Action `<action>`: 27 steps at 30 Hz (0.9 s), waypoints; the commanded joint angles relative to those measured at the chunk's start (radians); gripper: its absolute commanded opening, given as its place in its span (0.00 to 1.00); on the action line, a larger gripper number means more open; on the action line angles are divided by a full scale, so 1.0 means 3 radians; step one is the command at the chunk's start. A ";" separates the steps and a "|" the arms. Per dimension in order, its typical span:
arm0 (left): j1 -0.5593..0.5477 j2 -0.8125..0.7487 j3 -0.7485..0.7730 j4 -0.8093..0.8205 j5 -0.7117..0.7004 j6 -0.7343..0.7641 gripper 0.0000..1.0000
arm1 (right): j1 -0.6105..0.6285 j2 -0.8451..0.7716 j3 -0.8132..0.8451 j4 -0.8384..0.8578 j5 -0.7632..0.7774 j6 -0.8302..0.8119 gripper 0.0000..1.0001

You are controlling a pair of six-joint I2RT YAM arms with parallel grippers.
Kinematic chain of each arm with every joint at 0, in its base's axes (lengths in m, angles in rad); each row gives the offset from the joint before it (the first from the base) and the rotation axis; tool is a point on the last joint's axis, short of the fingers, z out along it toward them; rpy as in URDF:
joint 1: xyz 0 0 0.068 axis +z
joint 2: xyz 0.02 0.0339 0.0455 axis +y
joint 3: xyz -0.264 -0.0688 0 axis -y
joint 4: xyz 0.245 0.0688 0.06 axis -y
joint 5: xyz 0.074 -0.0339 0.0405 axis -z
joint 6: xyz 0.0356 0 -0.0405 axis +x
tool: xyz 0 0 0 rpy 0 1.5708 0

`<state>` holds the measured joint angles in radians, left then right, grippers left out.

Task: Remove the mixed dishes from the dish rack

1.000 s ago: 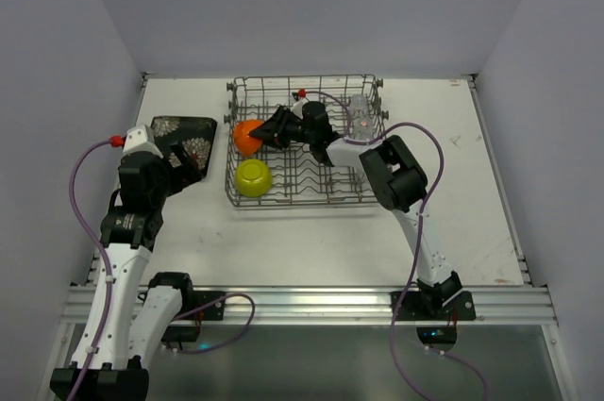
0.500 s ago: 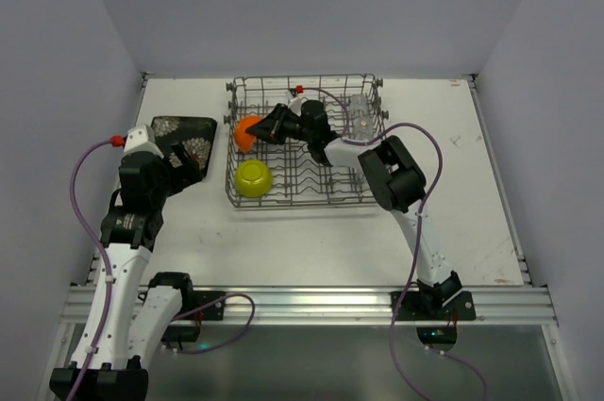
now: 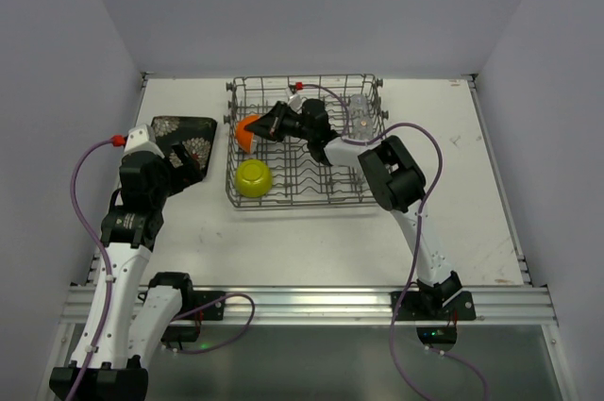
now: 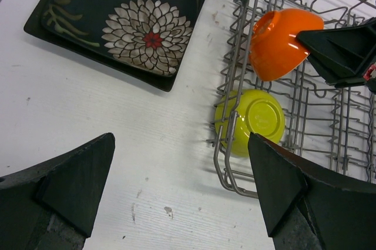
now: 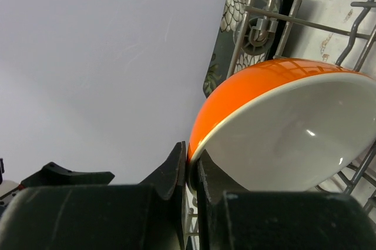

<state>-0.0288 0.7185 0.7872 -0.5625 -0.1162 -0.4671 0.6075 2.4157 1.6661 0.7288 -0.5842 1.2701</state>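
The grey wire dish rack (image 3: 304,195) stands at the table's middle back. My right gripper (image 3: 271,127) is shut on the rim of the orange bowl (image 3: 247,130) with a white inside (image 5: 294,138) and holds it tilted above the rack's left end. The yellow-green bowl (image 3: 253,177) lies upside down in the rack's near left corner (image 4: 251,120). A clear glass (image 3: 360,113) stands at the rack's right end. The flowered square black plate (image 3: 184,135) lies on the table left of the rack (image 4: 126,20). My left gripper (image 4: 179,197) is open and empty over the table beside the plate.
White walls close in the table on the left, back and right. A metal rail (image 3: 302,302) runs along the near edge. A red-tipped purple cable (image 3: 87,175) loops off the left arm.
My right gripper has lifted the orange bowl a little and drawn it back within the rack's left end. The left arm has not moved.
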 commanded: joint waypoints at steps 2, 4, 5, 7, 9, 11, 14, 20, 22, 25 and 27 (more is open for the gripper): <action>-0.0027 -0.0028 -0.0026 0.0152 0.0009 0.0090 1.00 | -0.0021 -0.0203 0.0086 0.0403 -0.0098 -0.0148 0.00; -0.0027 -0.0033 -0.0026 0.0147 0.0004 0.0090 1.00 | -0.0026 -0.0310 0.0051 0.0414 -0.0113 -0.0260 0.00; -0.0027 -0.0038 -0.0026 0.0152 0.0004 0.0084 1.00 | -0.0026 -0.0351 0.0040 0.0419 -0.0139 -0.0301 0.00; -0.0027 -0.0043 -0.0026 0.0152 -0.0006 0.0084 1.00 | -0.0026 -0.0484 -0.0011 0.0414 -0.0164 -0.0439 0.00; -0.0027 -0.0058 -0.0021 0.0162 -0.0017 0.0084 1.00 | -0.0031 -0.0571 -0.0067 0.0403 -0.0251 -0.0602 0.00; -0.0027 -0.0063 -0.0006 0.0172 -0.0032 0.0079 1.00 | -0.0031 -0.0775 -0.0159 0.0358 -0.0277 -0.0862 0.00; -0.0027 -0.0074 0.0004 0.0177 -0.0047 0.0054 1.00 | -0.0021 -0.1138 -0.0312 0.0011 -0.0297 -0.1272 0.00; -0.0027 -0.0018 0.0193 0.0218 0.0116 -0.0058 1.00 | 0.0158 -0.2180 -0.0987 -0.0934 -0.0073 -0.2935 0.00; -0.0027 0.0044 0.0305 0.0244 0.0371 -0.0094 1.00 | 0.0407 -0.2442 -0.1033 -0.1680 0.0364 -0.3479 0.00; -0.0027 0.0192 0.0592 0.0274 0.0826 -0.0110 1.00 | 0.0760 -0.2948 -0.1278 -0.2275 0.0958 -0.4202 0.00; -0.0027 0.0335 0.0857 0.0269 0.1192 -0.0115 1.00 | 0.0930 -0.3315 -0.1457 -0.2763 0.1195 -0.4540 0.00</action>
<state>-0.0288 0.7837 0.9234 -0.5426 0.0395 -0.4896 0.8112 1.5536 1.2877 0.1719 -0.4046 0.2138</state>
